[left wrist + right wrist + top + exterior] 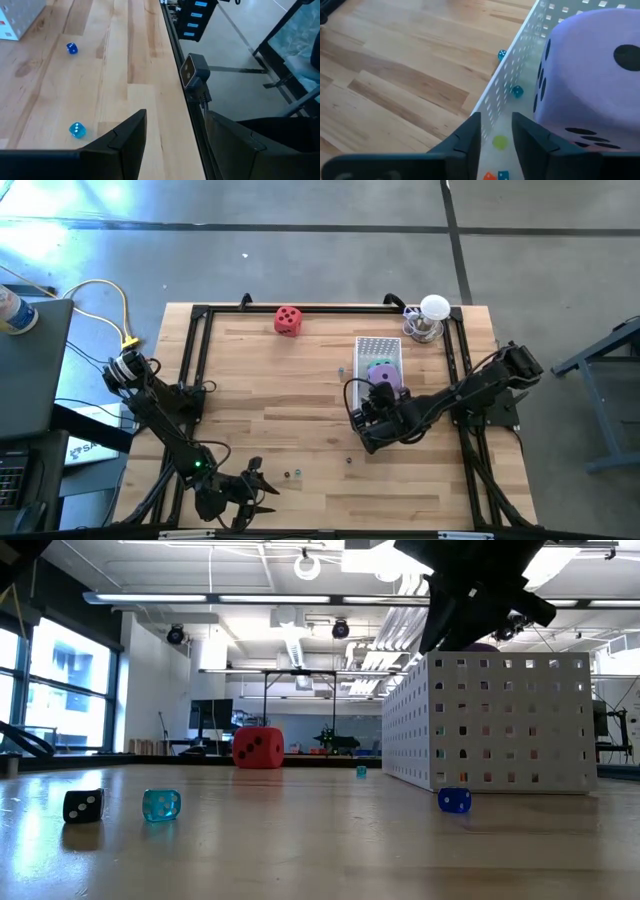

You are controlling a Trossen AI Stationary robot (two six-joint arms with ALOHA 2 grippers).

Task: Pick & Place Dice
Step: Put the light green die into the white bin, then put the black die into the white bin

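Several of the dice sit in the white perforated basket (pixel 378 346) toward the far right of the desk (pixel 300 430): the purple die (pixel 384 375) on top, the green die (pixel 380 364) just behind it. My right hand (pixel 366 414) hovers at the basket's near end, fingers (pixel 470 137) slightly parted and holding nothing, beside the purple die. The red die (pixel 288 320) rests alone at the far edge. My left hand (pixel 250 488) waits open at the near edge.

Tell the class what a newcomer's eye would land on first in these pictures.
The purple die sitting in the white perforated basket at the table's right, with the right gripper just above it. Next, the red die alone near the table's far edge.
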